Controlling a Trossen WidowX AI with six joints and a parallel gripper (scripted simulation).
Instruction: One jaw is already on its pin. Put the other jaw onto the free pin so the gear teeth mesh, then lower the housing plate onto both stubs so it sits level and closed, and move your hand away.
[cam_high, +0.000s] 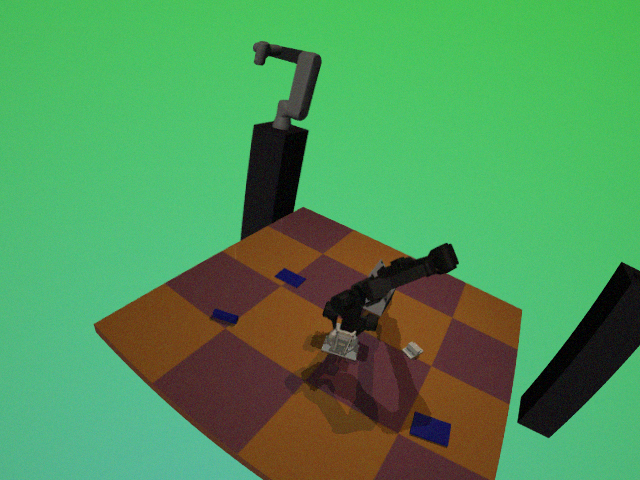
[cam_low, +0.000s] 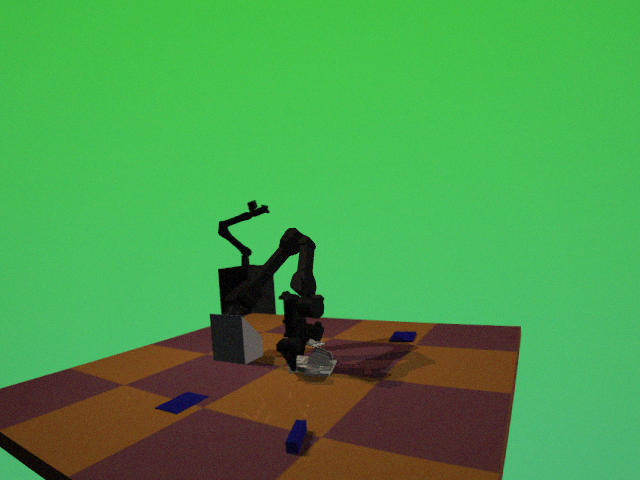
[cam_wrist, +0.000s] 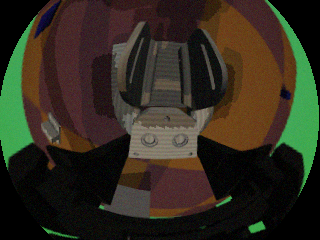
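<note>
The hand (cam_high: 347, 325) (cam_low: 292, 357) (cam_wrist: 163, 136) grips the housing plate (cam_low: 303, 360) (cam_wrist: 164, 149) at the near edge of the base (cam_high: 350, 355) (cam_low: 324, 371) (cam_wrist: 119, 107); if slightly misaligned, lowering could catch a stub and leave it tilted.

The end effector (cam_high: 341, 335) (cam_low: 293, 366) (cam_wrist: 163, 136) hides much of what lies under it. Its fingers cover the sides of the pale assembly (cam_high: 340, 351) (cam_low: 321, 367) (cam_wrist: 120, 107) between and beneath them, so whether any gear teeth mesh cannot be told. The pins are too small or too covered to make out, and the assembly's far side is out of sight in the outside view. There, the small pale piece (cam_high: 412, 350) (cam_low: 315, 343) (cam_wrist: 50, 128) beyond the end effector is partly covered, its shape unclear. Behind the end effector, the arm covers part of its grey base (cam_high: 381, 305) (cam_low: 227, 338) from above. The picture's edge cuts off the tabletop (cam_high: 206, 361) (cam_low: 423, 413) (cam_wrist: 255, 65) and, well apart from the end effector, a dark pillar (cam_high: 578, 356).
</note>
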